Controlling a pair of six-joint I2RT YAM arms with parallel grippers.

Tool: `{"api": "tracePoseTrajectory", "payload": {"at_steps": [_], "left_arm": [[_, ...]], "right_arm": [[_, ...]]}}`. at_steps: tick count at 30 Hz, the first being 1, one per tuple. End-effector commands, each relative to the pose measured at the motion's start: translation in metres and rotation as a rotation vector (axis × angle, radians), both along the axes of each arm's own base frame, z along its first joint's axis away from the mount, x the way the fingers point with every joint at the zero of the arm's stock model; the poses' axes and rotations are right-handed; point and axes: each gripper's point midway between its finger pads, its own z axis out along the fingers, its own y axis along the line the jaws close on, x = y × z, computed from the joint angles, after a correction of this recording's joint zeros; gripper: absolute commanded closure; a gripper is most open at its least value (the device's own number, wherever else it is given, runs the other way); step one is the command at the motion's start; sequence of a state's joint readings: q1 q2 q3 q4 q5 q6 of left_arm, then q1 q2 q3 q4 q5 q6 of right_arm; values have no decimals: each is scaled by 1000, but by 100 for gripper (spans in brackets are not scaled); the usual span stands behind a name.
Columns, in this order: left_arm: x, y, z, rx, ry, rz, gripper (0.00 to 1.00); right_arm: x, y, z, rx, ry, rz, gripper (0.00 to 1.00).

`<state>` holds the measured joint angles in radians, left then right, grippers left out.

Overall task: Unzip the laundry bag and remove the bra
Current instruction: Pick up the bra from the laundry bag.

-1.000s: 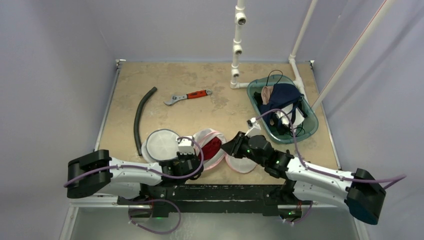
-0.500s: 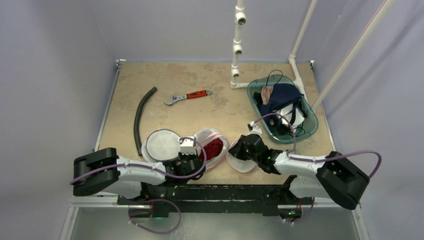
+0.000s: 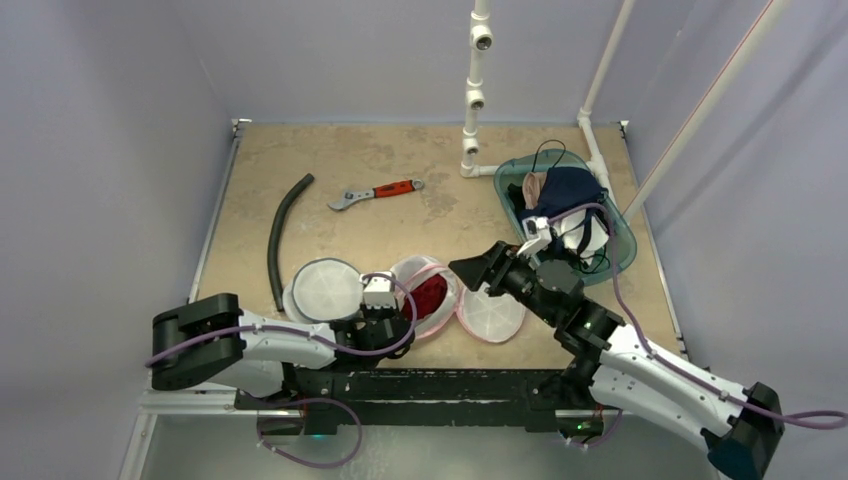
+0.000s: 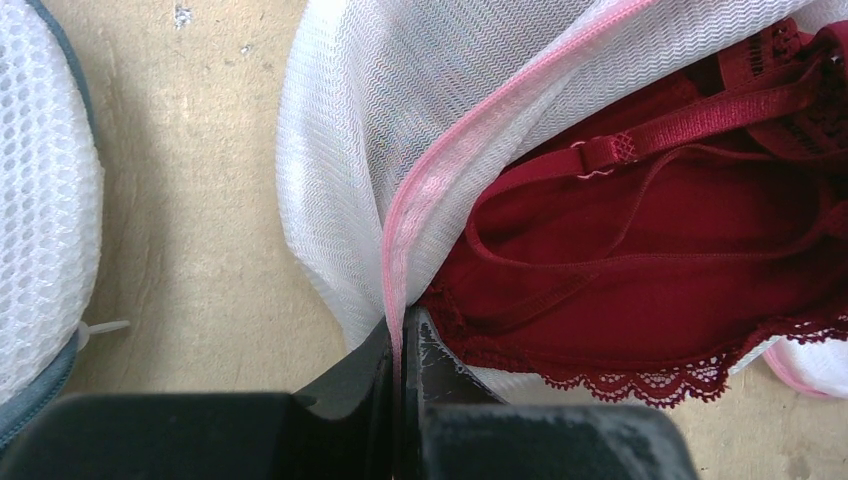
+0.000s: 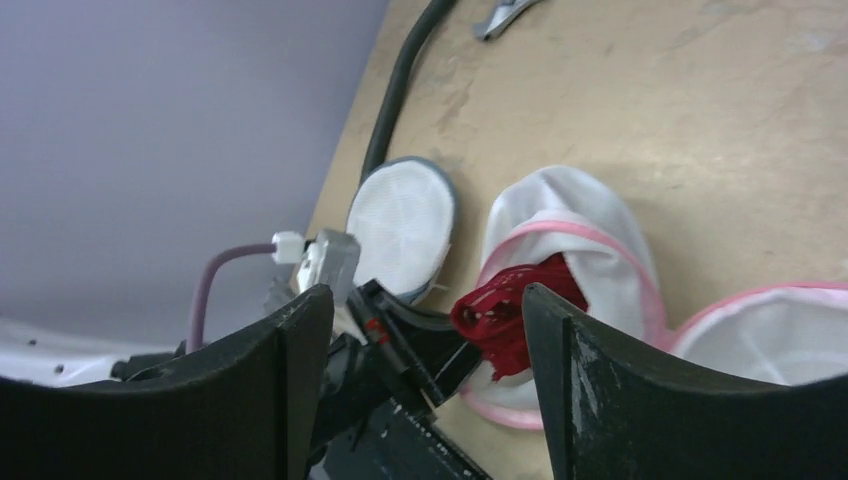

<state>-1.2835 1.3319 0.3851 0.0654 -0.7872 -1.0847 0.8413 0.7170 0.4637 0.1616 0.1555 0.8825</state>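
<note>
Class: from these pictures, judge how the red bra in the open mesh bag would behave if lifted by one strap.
Probably floppy: the bra lies crumpled, its thin straps curling loosely, so it would likely dangle. It looks light, being thin fabric. Its lace edge might snag on the mesh bag.

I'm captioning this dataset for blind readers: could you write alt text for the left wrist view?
The left gripper is pinched shut on the pink-trimmed edge of a white mesh laundry bag, which lies open on a tan table with a dark red lace bra showing inside. A second, grey-rimmed mesh pouch sits at the left edge.
</note>
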Motion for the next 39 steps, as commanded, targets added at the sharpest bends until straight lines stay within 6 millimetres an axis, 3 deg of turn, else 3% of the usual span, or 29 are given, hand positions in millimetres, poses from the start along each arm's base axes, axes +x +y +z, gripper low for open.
{"api": "tracePoseTrajectory", "payload": {"at_steps": [1, 6, 11, 17, 25, 32, 39], "left_arm": [[1, -8, 0, -5, 12, -3, 100], [0, -10, 0, -7, 21, -10, 100], [-1, -9, -1, -9, 25, -8, 100], [-1, -12, 0, -20, 26, -13, 100], [-2, -12, 1, -27, 29, -14, 100], [-3, -11, 2, -37, 28, -14, 100], [-3, -11, 4, -46, 27, -15, 100]], "right_arm": [[-22, 30, 2, 57, 8, 195, 24], [-22, 54, -16, 14, 62, 243, 3], [-18, 62, -31, -114, 82, 195, 2], [-7, 61, -48, -182, 104, 143, 6], [0, 57, -88, -273, 185, 91, 11], [-2, 60, -108, -318, 215, 111, 30], [0, 47, -126, -386, 243, 68, 35]]}}
